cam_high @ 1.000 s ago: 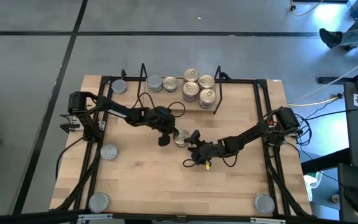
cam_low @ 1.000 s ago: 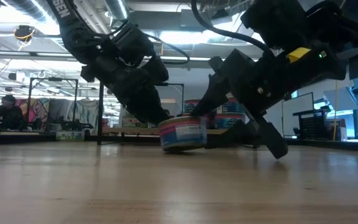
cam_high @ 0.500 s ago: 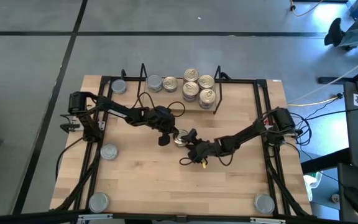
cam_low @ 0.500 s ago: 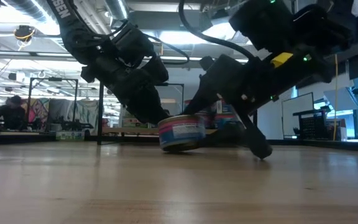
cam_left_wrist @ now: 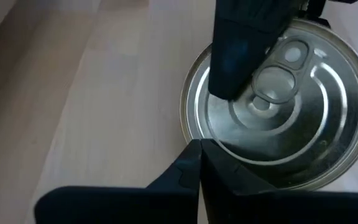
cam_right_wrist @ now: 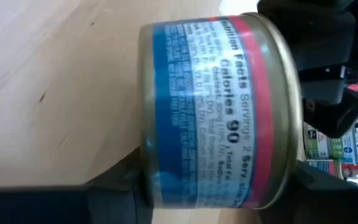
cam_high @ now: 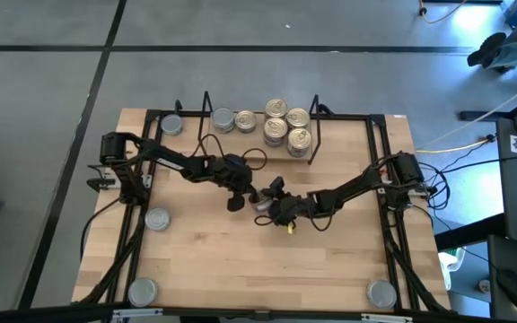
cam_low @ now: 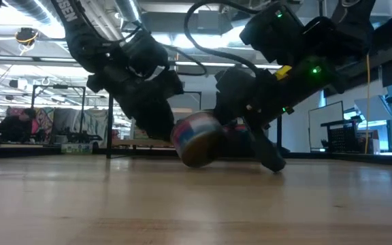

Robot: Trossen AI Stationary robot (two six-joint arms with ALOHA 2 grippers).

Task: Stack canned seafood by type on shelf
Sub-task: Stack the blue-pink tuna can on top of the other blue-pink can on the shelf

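Observation:
A tin (cam_high: 260, 198) with a blue and pink label and a silver pull-tab lid (cam_left_wrist: 291, 93) sits tipped at the table's middle, between my two grippers. From its left, my left gripper (cam_high: 237, 199) is shut, its tips against the tin. From its right, my right gripper (cam_high: 268, 208) is shut on the tin (cam_right_wrist: 216, 106). At the far edge the wire shelf (cam_high: 206, 106) holds two silver-lidded tins (cam_high: 233, 119) and a group of gold-lidded tins (cam_high: 287, 124). My left gripper touches the lid's rim (cam_left_wrist: 194, 134) with its shut fingertips (cam_left_wrist: 199, 158), slanting down from the table's left. My right gripper pinches the tin by its two flat ends, one finger (cam_left_wrist: 241, 50) across the lid and the other (cam_right_wrist: 120, 190) under the bottom. It comes slanting down from the table's right. The tin is tilted, its lower edge (cam_low: 196, 163) on the table.
Loose silver-lidded tins lie at the far left corner (cam_high: 170, 126), the left side (cam_high: 157, 218) and both near corners (cam_high: 142, 290) (cam_high: 381, 292). Black rails (cam_high: 393, 233) edge the table. Bare wood lies in front of the grippers.
My right gripper has moved toward the table's left onto the tin, and its fingers have closed on the lid and bottom. The tin, which lay nearly flat, is now tipped, its right side raised and its lower edge still on the table.

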